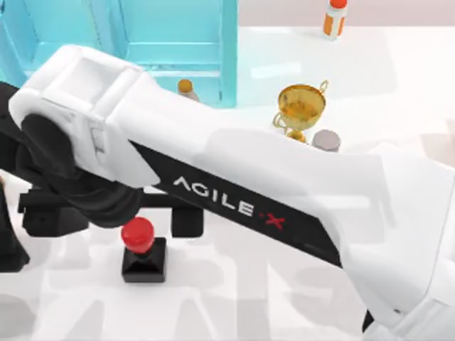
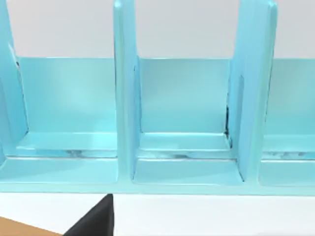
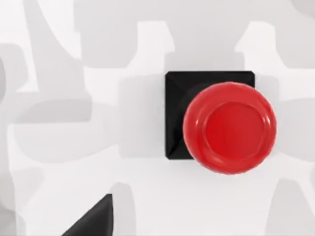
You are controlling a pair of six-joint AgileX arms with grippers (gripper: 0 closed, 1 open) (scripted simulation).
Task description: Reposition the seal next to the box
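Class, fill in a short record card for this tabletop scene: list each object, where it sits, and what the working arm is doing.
seal: upright on the white table, near front left, red knob on black square base
box: large turquoise structure with recessed panels, back left
seal to box: apart, not yet beside it
gold trophy: right of the box
orange bottle: back right
right arm: reaches across to the left, its wrist camera looking straight down on the seal
left wrist camera: faces the box
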